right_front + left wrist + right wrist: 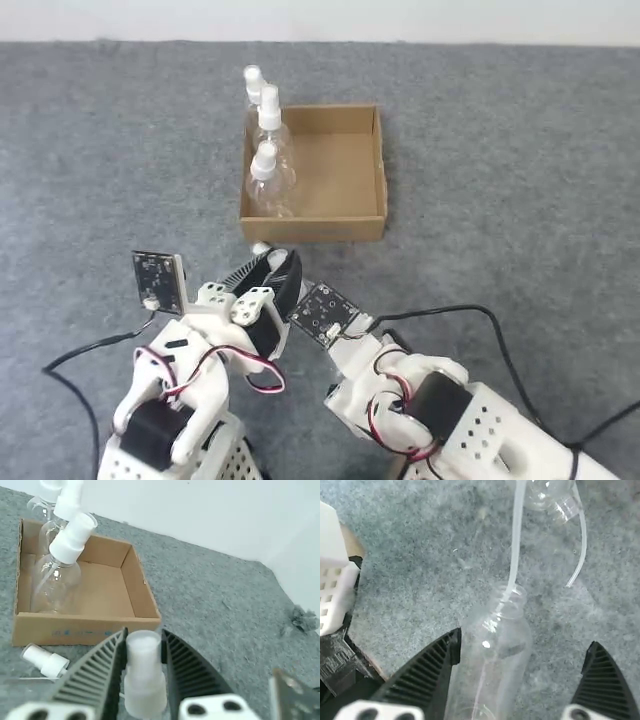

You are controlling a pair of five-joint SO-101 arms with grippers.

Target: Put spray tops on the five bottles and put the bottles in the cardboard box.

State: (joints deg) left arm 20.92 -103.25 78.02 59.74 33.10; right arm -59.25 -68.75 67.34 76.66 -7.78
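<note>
on grey carpet [520, 150] by white wall [200, 510] | left claw [144, 636] clamped on spray top [144, 680] | right claw [525, 639] apart

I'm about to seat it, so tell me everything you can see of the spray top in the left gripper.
The spray top is white, plastic-looking, a rounded cap over a wider collar. It stands upright, clamped between the left gripper's dark ribbed fingers. Its thin clear tube seems to run down into the open neck of a clear bottle.
</note>
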